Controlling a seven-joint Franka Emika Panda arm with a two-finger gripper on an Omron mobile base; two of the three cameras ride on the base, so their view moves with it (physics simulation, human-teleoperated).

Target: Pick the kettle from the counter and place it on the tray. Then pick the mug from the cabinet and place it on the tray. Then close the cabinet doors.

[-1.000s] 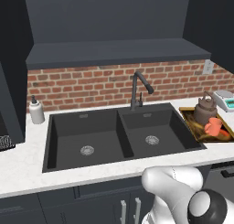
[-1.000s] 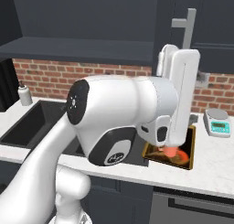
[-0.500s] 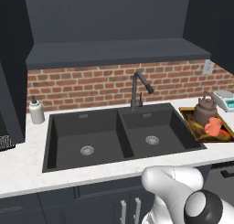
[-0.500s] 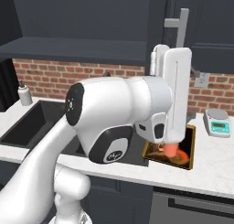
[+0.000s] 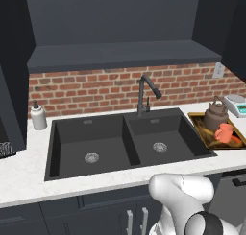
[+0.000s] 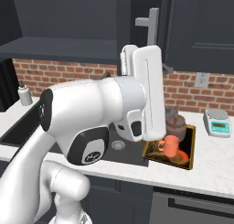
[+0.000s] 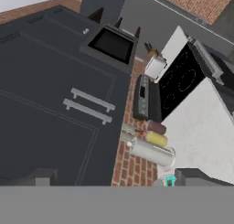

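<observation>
Kettle: the kettle stands upright at the back of the tray, arched handle up. In the right base view it is partly hidden behind the white forearm.
Mug: the orange mug sits on the tray just in front of the kettle, close beside it; contact cannot be told. In the right base view it stands upright, handle toward the sink.
Tray: dark brown with a golden rim, on the bench just right of the black double sink. Right base view puts the tray between sink and scale.
Cabinet: dark upper cabinet above the sink, interior shelf exposed. One door with its silver bar handle hangs above the tray. In the hand view two bar handles lie side by side on dark panelled fronts.
Gripper: the gripper has its fingertips spread wide apart with nothing between them.
Obstruction: the white arm stands upright between the right base camera and the tray, covering part of the kettle.
Surroundings: tap behind the sink; soap bottle at left against the brick wall; white scale right of the tray, apart from it.
</observation>
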